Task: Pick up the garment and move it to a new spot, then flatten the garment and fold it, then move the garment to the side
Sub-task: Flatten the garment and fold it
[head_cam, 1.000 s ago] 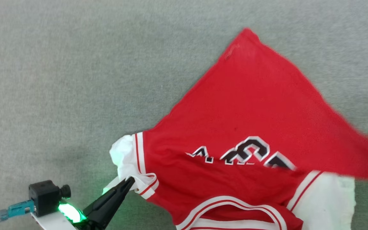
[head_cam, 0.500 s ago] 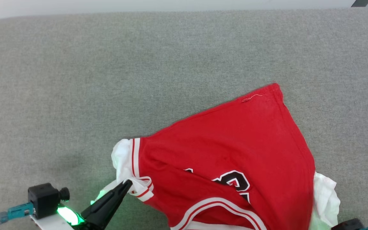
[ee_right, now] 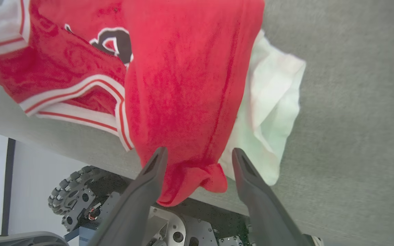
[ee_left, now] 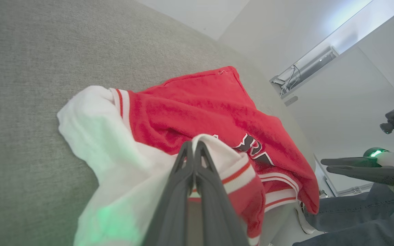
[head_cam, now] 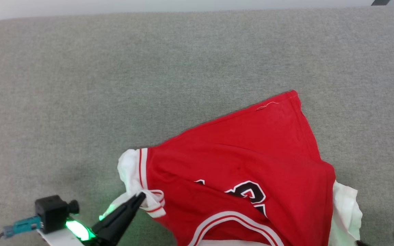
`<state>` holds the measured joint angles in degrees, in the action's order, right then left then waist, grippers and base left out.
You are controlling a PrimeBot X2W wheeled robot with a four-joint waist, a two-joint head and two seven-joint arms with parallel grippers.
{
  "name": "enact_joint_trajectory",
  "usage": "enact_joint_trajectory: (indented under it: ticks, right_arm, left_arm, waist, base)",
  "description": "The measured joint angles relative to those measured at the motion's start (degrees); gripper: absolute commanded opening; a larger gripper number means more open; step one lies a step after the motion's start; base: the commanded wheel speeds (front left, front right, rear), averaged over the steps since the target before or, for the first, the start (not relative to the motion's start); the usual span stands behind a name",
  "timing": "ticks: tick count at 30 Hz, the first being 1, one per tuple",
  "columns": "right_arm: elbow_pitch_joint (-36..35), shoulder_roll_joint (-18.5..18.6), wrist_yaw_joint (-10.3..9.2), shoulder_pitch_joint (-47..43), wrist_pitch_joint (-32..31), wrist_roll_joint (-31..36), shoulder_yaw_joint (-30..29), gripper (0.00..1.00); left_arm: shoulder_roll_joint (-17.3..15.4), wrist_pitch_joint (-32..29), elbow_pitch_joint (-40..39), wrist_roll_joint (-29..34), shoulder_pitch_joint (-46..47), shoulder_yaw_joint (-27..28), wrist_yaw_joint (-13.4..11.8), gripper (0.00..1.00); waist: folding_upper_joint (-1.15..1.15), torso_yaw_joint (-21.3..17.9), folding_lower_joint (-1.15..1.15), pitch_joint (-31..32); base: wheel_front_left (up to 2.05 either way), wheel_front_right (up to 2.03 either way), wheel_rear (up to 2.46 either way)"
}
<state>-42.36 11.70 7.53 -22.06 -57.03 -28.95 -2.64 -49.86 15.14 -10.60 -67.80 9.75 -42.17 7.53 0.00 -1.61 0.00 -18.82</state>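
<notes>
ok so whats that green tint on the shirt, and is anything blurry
Head view: a green light behind the left gripper tints the nearby white sleeve of the garment. Left wrist view: same green cast on the sleeve, bright glare upper right. Right wrist view: faint green on the other sleeve, red fabric by the right gripper looks slightly soft.
</notes>
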Motion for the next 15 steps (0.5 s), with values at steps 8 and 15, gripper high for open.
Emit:
enact_joint_trajectory:
  ticks: [8, 15]
  right_arm:
    - [-6.5, 2.0, 0.0, 15.5, -9.2, 1.2, -11.8, 1.0]
    - [10.0, 6.0, 0.0, 42.8, -4.5, 10.3, -5.1, 1.0]
  left_arm:
    - [0.8, 0.0, -1.3, 0.3, 3.4, -2.7, 0.0, 0.0]
    - [0.9, 0.0, -1.6, 0.2, 6.3, -4.2, 0.0, 0.0]
  waist:
    - [0.0, 2.2, 0.0, -1.0]
    - [0.0, 4.0, 0.0, -4.0]
  base:
    - [0.0, 0.0, 0.0]
    - [0.0, 0.0, 0.0]
